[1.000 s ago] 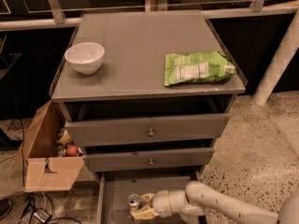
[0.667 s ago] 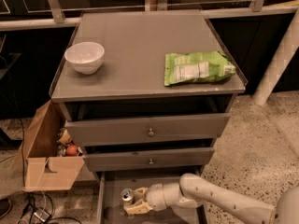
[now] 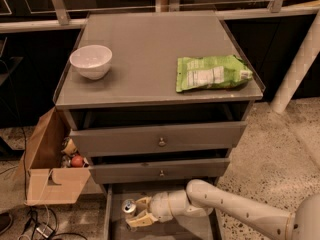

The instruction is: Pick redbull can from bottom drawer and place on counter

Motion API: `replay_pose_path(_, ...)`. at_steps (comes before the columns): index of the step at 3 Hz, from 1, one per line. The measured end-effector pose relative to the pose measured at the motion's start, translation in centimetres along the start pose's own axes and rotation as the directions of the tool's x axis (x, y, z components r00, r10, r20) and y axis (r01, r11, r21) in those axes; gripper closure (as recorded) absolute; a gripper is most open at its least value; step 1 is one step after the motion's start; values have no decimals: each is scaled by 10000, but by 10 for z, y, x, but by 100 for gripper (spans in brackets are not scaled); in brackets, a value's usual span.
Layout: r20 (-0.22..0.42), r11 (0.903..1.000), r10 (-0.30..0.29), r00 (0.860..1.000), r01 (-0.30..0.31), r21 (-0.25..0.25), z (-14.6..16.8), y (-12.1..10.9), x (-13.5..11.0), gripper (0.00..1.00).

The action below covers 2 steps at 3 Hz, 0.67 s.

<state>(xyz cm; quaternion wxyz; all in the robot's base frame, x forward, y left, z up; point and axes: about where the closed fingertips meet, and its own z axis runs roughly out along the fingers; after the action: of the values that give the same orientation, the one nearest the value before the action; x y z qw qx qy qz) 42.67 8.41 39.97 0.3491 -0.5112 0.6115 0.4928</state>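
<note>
No word, brand or number can be read anywhere. The green snack bag (image 3: 212, 73) on the counter (image 3: 145, 44) carries a pale printed panel whose lettering is illegible, and the redbull can (image 3: 129, 206) shows only its top. The gripper (image 3: 138, 212) sits low in the bottom drawer (image 3: 117, 231), closed around the can.

Shiny metal redbull can (image 3: 129, 207); smooth plastic end effector (image 3: 136, 213) gripping it, matt bottom drawer (image 3: 170, 230).

Bottom drawer (image 3: 170, 231), open, holding upright redbull can (image 3: 129, 206) with gripper (image 3: 134, 213) closed around it; tabletop (image 3: 145, 59) bearing white bowl (image 3: 91, 60) and green snack bag (image 3: 212, 73).
</note>
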Motion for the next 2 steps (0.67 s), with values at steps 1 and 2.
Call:
replay_pose_path(1,134,9998,197,9997,-197,28,-1,-2,1,100)
replay_pose_path(2,134,9998,195,9997,-196,31,-2,-2,0,100)
